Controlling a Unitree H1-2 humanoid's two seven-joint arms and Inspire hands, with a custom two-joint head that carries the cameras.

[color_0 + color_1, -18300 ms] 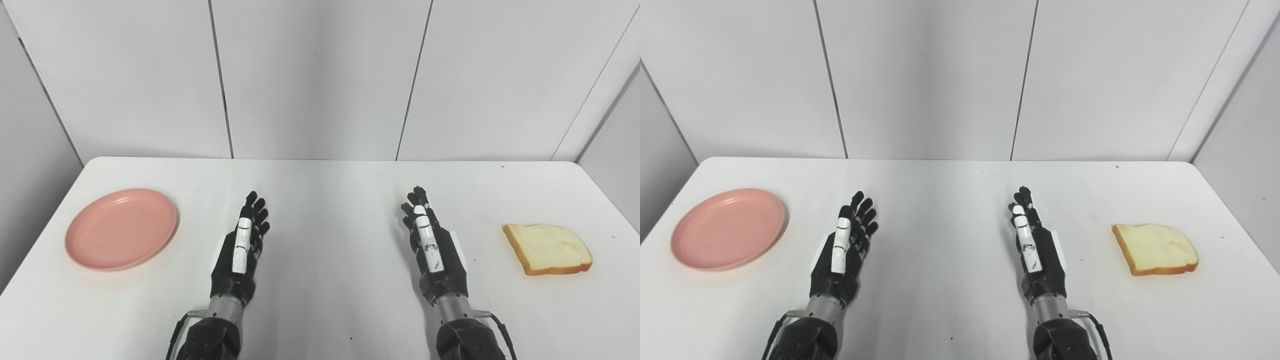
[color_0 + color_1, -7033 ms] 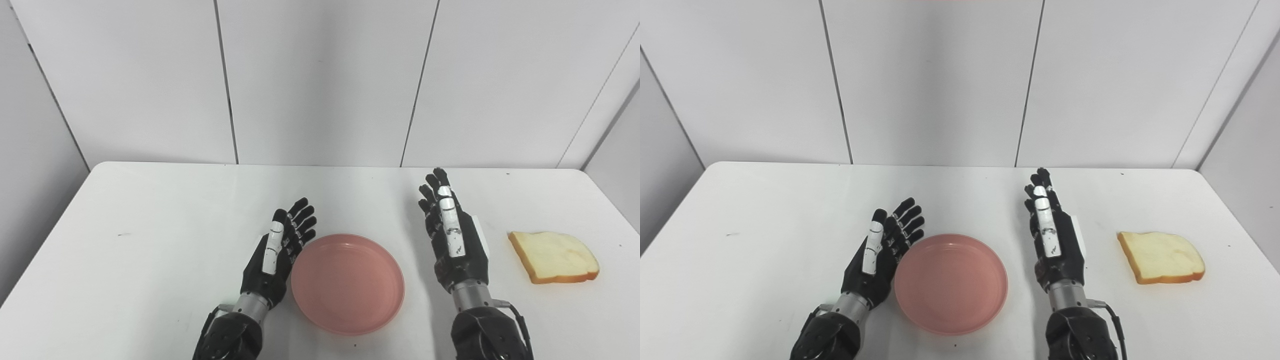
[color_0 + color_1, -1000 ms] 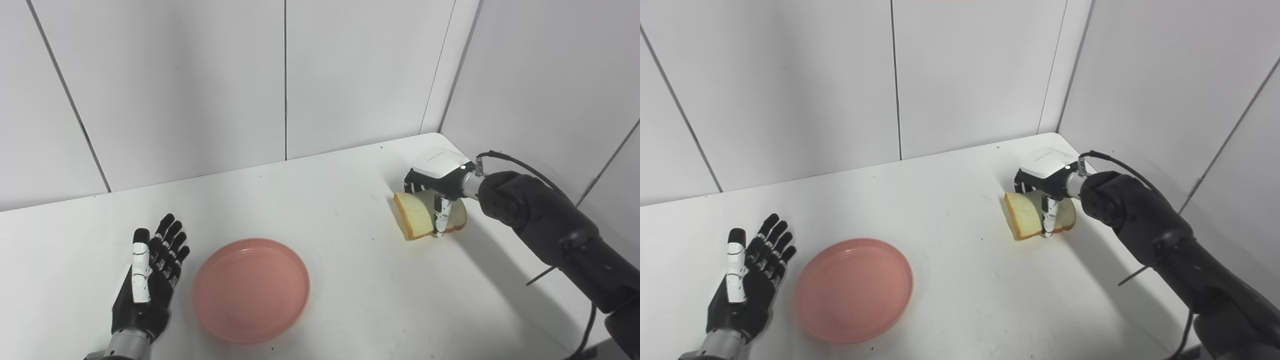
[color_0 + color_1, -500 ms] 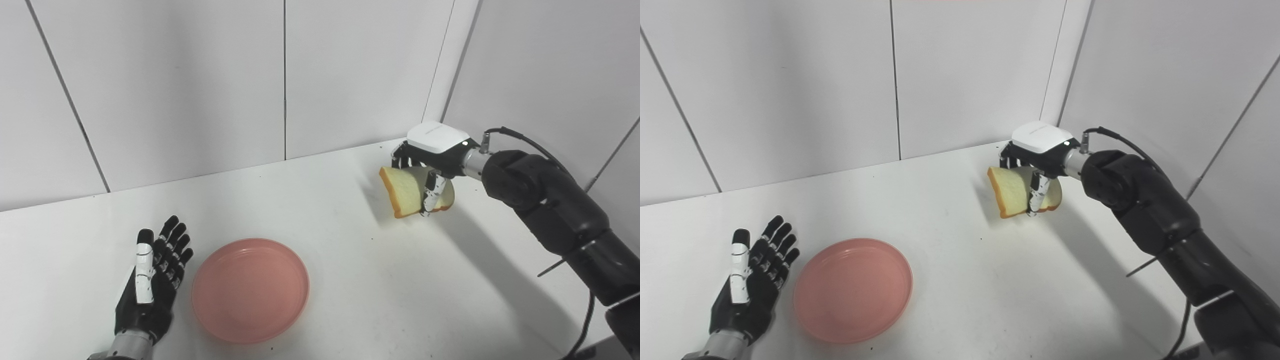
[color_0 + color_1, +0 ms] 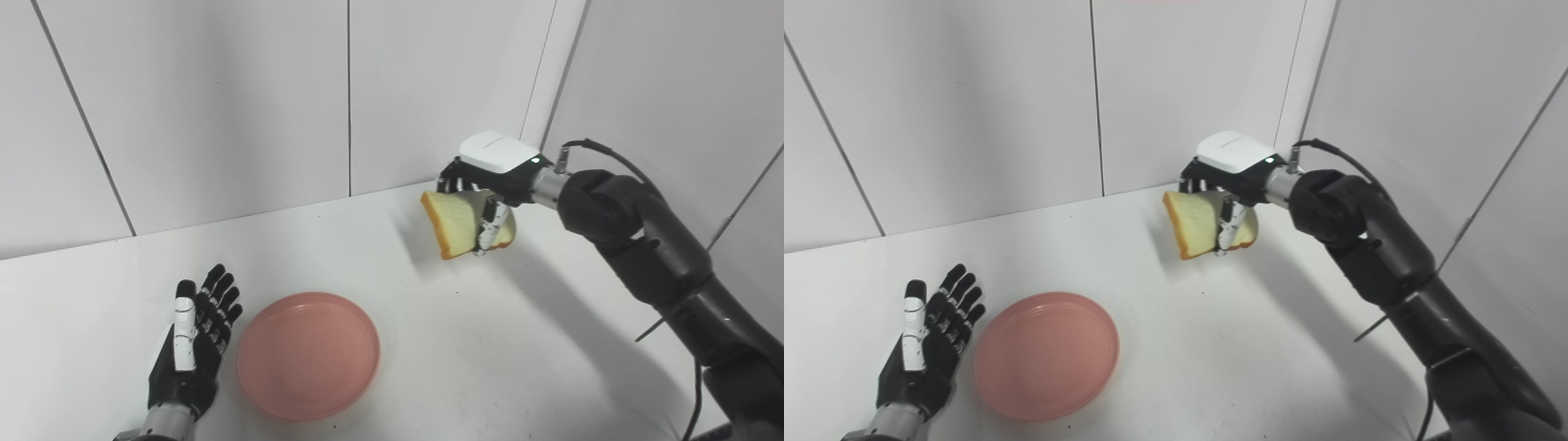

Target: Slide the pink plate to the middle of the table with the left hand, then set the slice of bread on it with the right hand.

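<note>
The right hand (image 5: 490, 184) pinches the bread slice (image 5: 456, 223) aloft (its far fingers seemingly hidden behind it); the left hand (image 5: 193, 343) lies spread.

White table (image 5: 490, 343): 1 pink plate (image 5: 308, 355) lying flat on it, nr the middle.

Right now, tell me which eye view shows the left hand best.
The left eye view: the left hand sits further inside the picture, open beside the pink plate, with some wrist showing. The right eye view shows the same open hand, nearer the picture's left edge.
</note>
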